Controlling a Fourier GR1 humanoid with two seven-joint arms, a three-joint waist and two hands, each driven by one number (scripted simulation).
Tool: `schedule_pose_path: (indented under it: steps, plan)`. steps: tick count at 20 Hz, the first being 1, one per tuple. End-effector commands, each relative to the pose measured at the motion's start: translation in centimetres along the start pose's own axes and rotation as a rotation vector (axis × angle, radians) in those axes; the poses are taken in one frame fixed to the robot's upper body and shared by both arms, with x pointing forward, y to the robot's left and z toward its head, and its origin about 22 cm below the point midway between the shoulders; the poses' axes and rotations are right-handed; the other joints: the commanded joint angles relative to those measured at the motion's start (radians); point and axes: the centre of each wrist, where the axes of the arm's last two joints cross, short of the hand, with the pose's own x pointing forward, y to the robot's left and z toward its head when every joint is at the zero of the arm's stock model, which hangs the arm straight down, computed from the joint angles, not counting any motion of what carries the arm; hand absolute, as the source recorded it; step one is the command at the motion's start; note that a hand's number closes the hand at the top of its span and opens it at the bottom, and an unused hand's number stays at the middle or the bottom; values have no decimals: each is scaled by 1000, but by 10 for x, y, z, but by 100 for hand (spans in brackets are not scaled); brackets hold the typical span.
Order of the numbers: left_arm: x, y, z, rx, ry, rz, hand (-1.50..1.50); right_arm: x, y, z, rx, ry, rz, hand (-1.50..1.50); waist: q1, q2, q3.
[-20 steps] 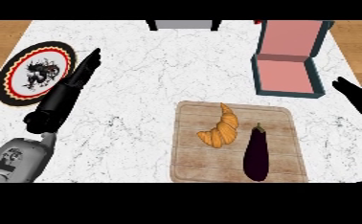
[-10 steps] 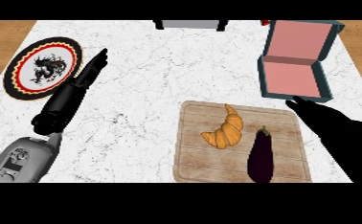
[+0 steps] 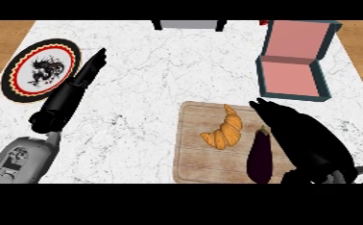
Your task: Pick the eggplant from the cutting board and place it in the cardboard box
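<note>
A dark purple eggplant (image 3: 260, 156) lies lengthwise on the right part of the wooden cutting board (image 3: 194, 161), beside an orange croissant (image 3: 224, 129). My right hand (image 3: 297, 132) hovers over the board's right side with straight fingers, just right of the eggplant. The open box (image 3: 292, 77), teal outside and pink inside, stands at the back right with its lid up. My left hand (image 3: 74, 85) rests open on the counter at the left, fingers pointing away.
A round plate (image 3: 16, 77) with a dark rim and red ring lies at the far left, next to my left hand. A grey object (image 3: 188, 24) sits at the counter's back edge. White marble counter spreads between plate and board.
My right hand has come in from the right edge and moved left and down over the board's right side, up against the eggplant. The view has shifted slightly; the left hand stays put.
</note>
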Motion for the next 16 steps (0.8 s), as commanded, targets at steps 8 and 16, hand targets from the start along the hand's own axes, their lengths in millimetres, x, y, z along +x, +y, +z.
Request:
schedule_pose_path:
  steps: [8, 16]
  plan:
    - [5, 6, -6, 12, 25, 2, 0, 29, 25, -29, 38, 212, 138, -150, -25, -3, 2]
    - [-5, 2, 11, 26, 28, 3, 0, 40, 40, -38, 35, 231, 141, -150, -26, -4, 2]
